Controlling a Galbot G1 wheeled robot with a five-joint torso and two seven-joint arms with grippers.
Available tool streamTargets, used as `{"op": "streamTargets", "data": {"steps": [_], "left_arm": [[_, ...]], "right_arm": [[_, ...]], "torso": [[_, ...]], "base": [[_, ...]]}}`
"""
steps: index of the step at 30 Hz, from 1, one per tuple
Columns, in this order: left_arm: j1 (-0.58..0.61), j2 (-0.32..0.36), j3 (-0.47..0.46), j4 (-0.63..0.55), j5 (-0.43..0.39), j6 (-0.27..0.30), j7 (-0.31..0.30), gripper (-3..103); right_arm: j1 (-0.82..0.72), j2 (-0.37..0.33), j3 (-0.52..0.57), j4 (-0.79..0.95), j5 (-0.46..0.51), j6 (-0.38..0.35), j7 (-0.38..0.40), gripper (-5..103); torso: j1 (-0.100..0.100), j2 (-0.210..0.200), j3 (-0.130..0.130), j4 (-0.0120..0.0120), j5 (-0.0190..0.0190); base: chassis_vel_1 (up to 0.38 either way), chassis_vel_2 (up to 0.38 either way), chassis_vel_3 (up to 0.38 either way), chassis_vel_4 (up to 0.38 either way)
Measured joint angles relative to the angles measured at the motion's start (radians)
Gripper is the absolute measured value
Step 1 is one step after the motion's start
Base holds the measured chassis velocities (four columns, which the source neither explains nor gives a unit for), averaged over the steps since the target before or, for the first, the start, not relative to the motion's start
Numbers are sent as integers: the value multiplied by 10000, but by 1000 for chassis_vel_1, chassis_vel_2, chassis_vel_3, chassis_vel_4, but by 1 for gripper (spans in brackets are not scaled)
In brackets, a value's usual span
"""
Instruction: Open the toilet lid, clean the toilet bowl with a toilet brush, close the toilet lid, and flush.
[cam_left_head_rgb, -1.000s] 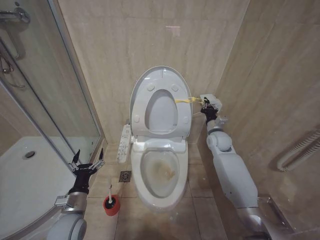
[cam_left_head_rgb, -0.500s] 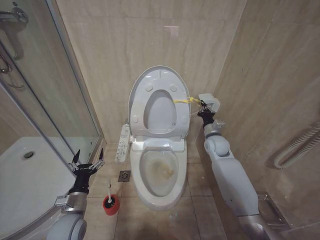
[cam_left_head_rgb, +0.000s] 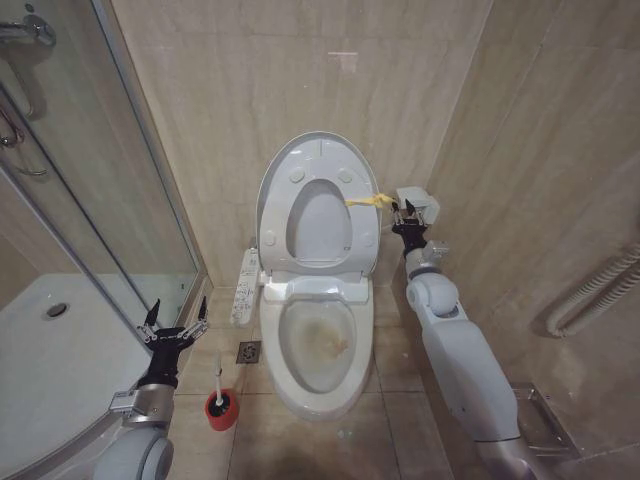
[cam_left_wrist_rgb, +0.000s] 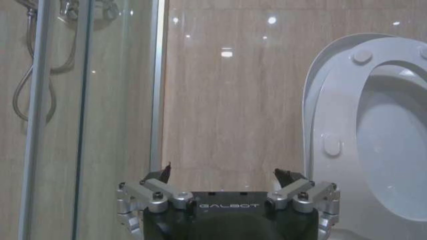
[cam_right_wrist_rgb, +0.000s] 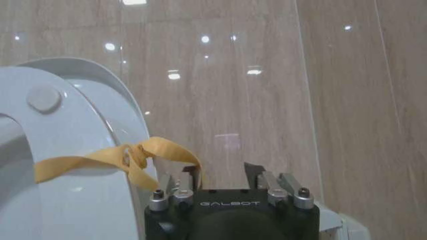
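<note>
The toilet lid (cam_left_head_rgb: 318, 152) stands upright against the back wall, and the ring seat (cam_left_head_rgb: 321, 262) is raised in front of it. Below them the toilet bowl (cam_left_head_rgb: 318, 345) lies uncovered, stained brownish-yellow inside. A yellow strap (cam_left_head_rgb: 366, 201) hangs from the lid's edge toward my right gripper (cam_left_head_rgb: 404, 211). In the right wrist view the strap (cam_right_wrist_rgb: 127, 157) ends against one finger of that gripper (cam_right_wrist_rgb: 220, 172), whose fingers stand apart. My left gripper (cam_left_head_rgb: 176, 318) is open and empty above the floor. The toilet brush (cam_left_head_rgb: 219, 381) stands in its red holder (cam_left_head_rgb: 222, 410) beside it.
A glass shower enclosure (cam_left_head_rgb: 110, 200) and white shower tray (cam_left_head_rgb: 50, 360) are on the left. A white control panel (cam_left_head_rgb: 246, 285) hangs beside the toilet, with a floor drain (cam_left_head_rgb: 250, 352) below. A white wall box (cam_left_head_rgb: 418, 198) sits behind the right gripper, and a hose (cam_left_head_rgb: 600, 290) runs along the right wall.
The camera has shifted slightly. My right gripper has eased toward the lid. The strap, taut before, now looks shorter and slack. The left arm has not moved.
</note>
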Motion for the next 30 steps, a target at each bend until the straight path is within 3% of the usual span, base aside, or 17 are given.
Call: {"op": "streamTargets", "data": {"steps": [4, 5, 11, 12, 19, 20, 30], "left_arm": [[1, 0, 0, 0, 0, 0, 0, 100], [0, 0, 0, 0, 0, 0, 0, 100], [0, 0, 0, 0, 0, 0, 0, 100], [0, 0, 0, 0, 0, 0, 0, 100], [1, 0, 0, 0, 0, 0, 0, 100], [0, 0, 0, 0, 0, 0, 0, 100], [1, 0, 0, 0, 0, 0, 0, 100]], "right_arm": [[-229, -102, -2, 366, 54, -63, 55, 38], [-309, -138, -5, 487, 82, -80, 68, 65], [-791, -320, -92, 1140, 229, -250, 97, 65], [-873, -366, -107, 1238, 236, -266, 97, 92], [-1228, -530, -147, 1685, 319, -345, 92, 92], [-1268, -542, -149, 1740, 336, -358, 92, 100], [-2855, -550, -213, 3175, 391, -466, 195, 100]], "torso": [[0, 0, 0, -1, 0], [0, 0, 0, -1, 0], [0, 0, 0, 0, 0], [0, 0, 0, 0, 0], [0, 0, 0, 0, -1], [0, 0, 0, 0, -1], [-1, 0, -1, 0, 0]], "base": [[0, 0, 0, 0], [0, 0, 0, 0], [0, 0, 0, 0], [0, 0, 0, 0], [0, 0, 0, 0], [0, 0, 0, 0], [0, 0, 0, 0]]}}
